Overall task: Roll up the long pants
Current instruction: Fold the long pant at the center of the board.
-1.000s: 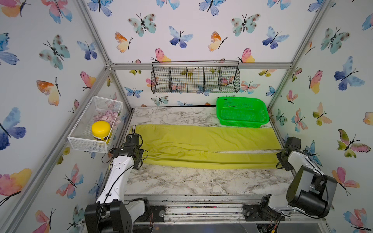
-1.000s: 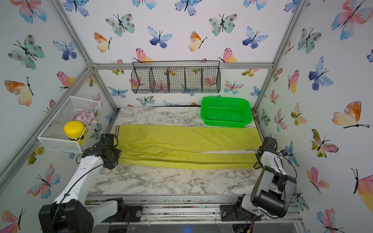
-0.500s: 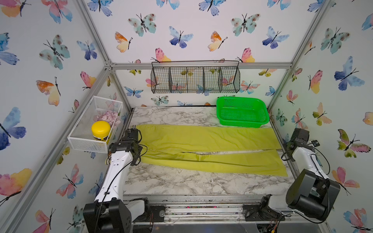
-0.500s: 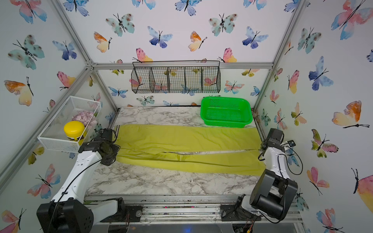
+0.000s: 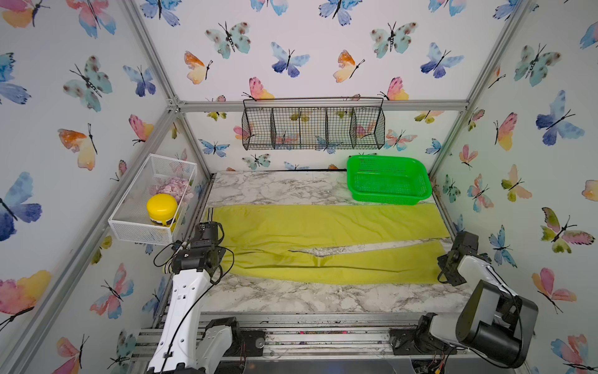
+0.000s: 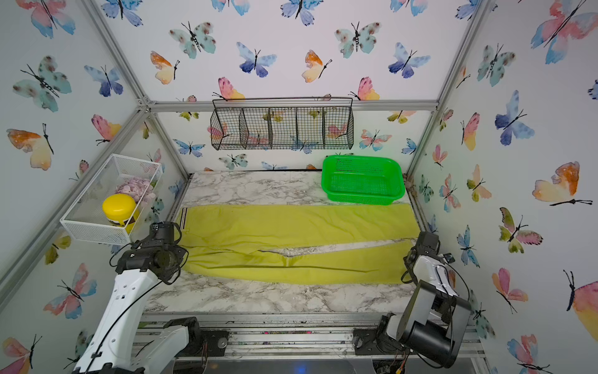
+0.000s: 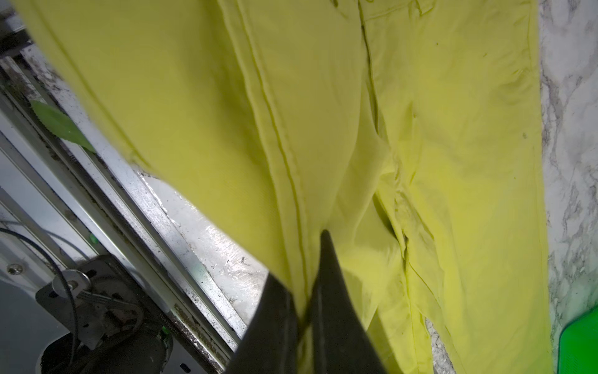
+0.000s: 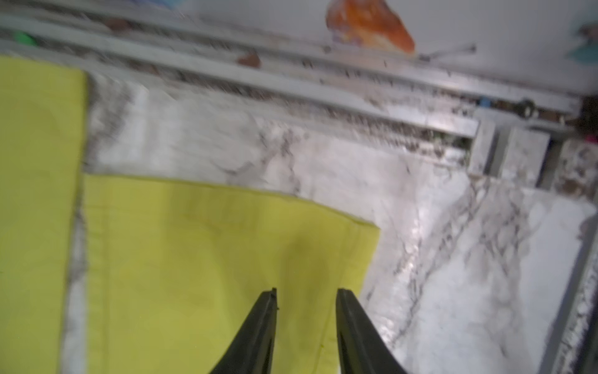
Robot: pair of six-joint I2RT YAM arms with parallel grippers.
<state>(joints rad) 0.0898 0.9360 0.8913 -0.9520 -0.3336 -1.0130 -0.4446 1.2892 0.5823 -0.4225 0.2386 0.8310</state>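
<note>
We take the green basket [image 5: 388, 197] as our mark. It sits in a far corner of the marble table [image 5: 291, 298]. The long pants [image 5: 323, 226] lie flat just in front of it, and in both top views the far leg's edge runs right along the basket's front wall [image 6: 362, 197]. From there the pants stretch across the table to the side opposite the basket, where the striped waistband [image 5: 209, 215] ends them.

The two legs lie side by side. A thin wedge of bare marble parts them and narrows toward the basket's side.

The left gripper [image 7: 301, 259] is at the waist end, across the table from the basket. In the left wrist view its two dark fingers [image 7: 333, 307] are pressed together on a fold of the pants [image 7: 453, 129] — clamped on cloth, which rises off the table there. A corner of the basket [image 7: 579, 343] shows beyond the legs.

The right gripper [image 8: 306, 291] hangs on the basket's side of the table, nearer the camera than the basket, over the cuff end of the near leg [image 8: 194, 259]. That view is blurred, yet we can see the jaws standing apart with nothing between them — the cloth lies flat beneath.
</note>
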